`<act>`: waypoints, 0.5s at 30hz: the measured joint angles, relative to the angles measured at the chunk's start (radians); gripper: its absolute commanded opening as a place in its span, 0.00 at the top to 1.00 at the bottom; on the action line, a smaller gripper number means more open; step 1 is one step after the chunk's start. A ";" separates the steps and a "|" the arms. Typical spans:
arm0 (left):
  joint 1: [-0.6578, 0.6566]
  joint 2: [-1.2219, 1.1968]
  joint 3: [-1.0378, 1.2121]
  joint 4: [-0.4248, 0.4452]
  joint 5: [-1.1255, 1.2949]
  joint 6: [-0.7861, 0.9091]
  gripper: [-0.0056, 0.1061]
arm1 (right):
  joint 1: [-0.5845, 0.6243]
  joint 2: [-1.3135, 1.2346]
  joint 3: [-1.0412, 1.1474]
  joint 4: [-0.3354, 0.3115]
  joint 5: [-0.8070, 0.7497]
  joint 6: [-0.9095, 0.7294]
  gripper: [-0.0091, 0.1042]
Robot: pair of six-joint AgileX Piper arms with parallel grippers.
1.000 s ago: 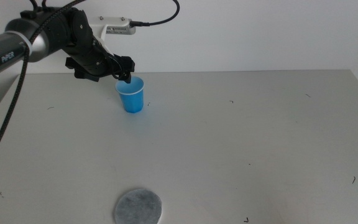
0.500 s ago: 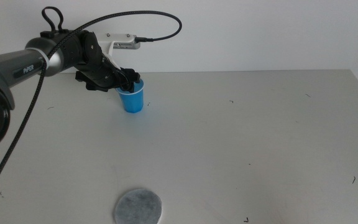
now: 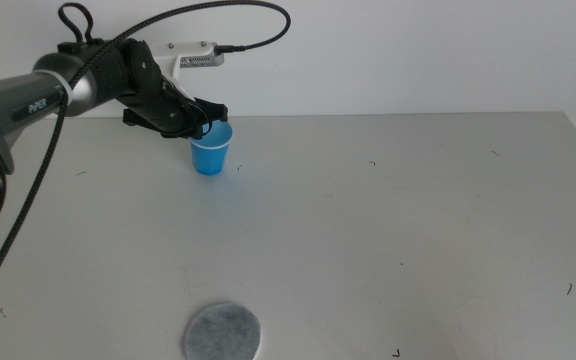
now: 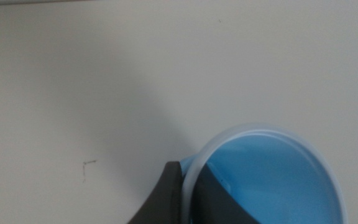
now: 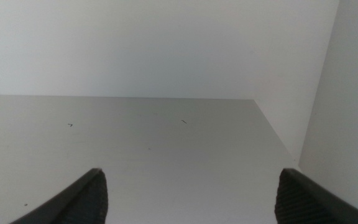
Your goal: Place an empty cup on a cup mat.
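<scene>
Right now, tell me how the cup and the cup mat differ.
The cup is bright blue with a white rim; the cup mat is mottled grey. The cup stands upright and tapered; the cup mat lies flat. The left gripper pinches the cup's rim at the table's far side; the cup mat sits untouched near the front edge. Both are round.

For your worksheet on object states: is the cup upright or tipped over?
Upright. The cup has its mouth up and base down; the left gripper pinches its rim.

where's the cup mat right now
In the middle view the cup mat lies flat at the near edge of the table, left of centre, far from the cup pinched by the left gripper at the back.
</scene>
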 measured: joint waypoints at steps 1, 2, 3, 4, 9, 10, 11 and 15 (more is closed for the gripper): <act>0.000 -0.010 0.000 0.000 0.019 0.000 0.95 | 0.000 0.000 0.000 0.000 0.000 0.000 0.09; 0.000 -0.026 0.000 0.000 0.041 0.000 0.95 | 0.000 0.000 0.000 0.000 0.000 0.000 0.09; 0.000 -0.046 0.000 0.000 0.065 0.000 0.95 | 0.000 0.000 0.000 0.000 0.000 0.000 0.09; 0.000 -0.069 0.001 -0.001 0.082 -0.006 0.95 | 0.000 0.000 0.000 0.000 0.000 0.000 0.09; -0.012 -0.240 0.101 0.001 0.094 -0.019 0.95 | 0.000 0.000 0.000 0.000 0.000 0.000 0.09; -0.017 -0.277 0.141 0.001 0.085 -0.021 0.95 | 0.000 0.000 0.000 0.000 0.000 0.000 0.09; -0.021 -0.325 0.183 0.001 0.076 -0.022 0.95 | 0.000 0.000 0.000 0.000 0.000 0.000 0.09; -0.035 -0.527 0.331 -0.008 0.068 -0.022 0.95 | 0.000 0.000 0.000 0.000 0.000 0.000 0.09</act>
